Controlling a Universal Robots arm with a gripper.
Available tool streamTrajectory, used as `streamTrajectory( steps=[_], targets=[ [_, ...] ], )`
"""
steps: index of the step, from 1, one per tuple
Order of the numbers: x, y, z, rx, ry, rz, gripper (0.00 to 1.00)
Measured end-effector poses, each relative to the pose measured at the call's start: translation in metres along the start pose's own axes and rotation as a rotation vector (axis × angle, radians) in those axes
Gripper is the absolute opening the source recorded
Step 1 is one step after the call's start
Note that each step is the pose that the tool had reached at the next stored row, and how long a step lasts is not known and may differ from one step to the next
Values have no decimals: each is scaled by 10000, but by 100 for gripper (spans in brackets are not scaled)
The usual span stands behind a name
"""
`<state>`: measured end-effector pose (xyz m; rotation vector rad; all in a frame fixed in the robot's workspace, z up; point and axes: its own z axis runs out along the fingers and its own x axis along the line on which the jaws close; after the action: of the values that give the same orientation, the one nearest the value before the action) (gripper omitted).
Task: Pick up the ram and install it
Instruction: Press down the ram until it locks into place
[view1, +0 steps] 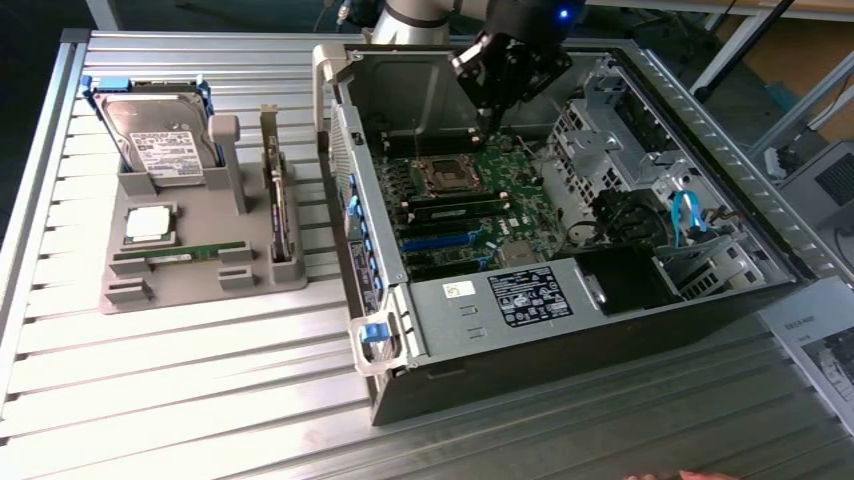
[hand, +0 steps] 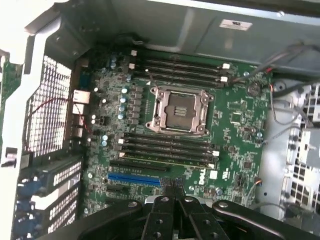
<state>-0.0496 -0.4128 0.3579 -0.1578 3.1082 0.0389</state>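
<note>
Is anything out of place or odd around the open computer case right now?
Nothing looks spilled, broken or askew. The open black computer case lies flat with its green motherboard exposed, and the parts in the grey holder tray sit in their slots. The end effector, shut, hangs over the board.

A raised exterior camera looks down from well back at the slatted counter (view1: 160, 400) and the open computer case (view1: 561, 330), with the pincer (view1: 483, 128) above its motherboard (view1: 461, 215). The wrist camera looks straight down, close, past the pincer (hand: 172, 182). Both views share the motherboard (hand: 235, 125) and processor socket (hand: 180, 110).
</note>
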Motion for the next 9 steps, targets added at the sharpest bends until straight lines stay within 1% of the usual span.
streamTrajectory(
  steps=[5,6,9],
  targets=[
    [0,0,3,25,-19,822,10],
    [0,0,3,28,-21,922,10],
    [0,0,3,29,-21,932,10]
  ],
)
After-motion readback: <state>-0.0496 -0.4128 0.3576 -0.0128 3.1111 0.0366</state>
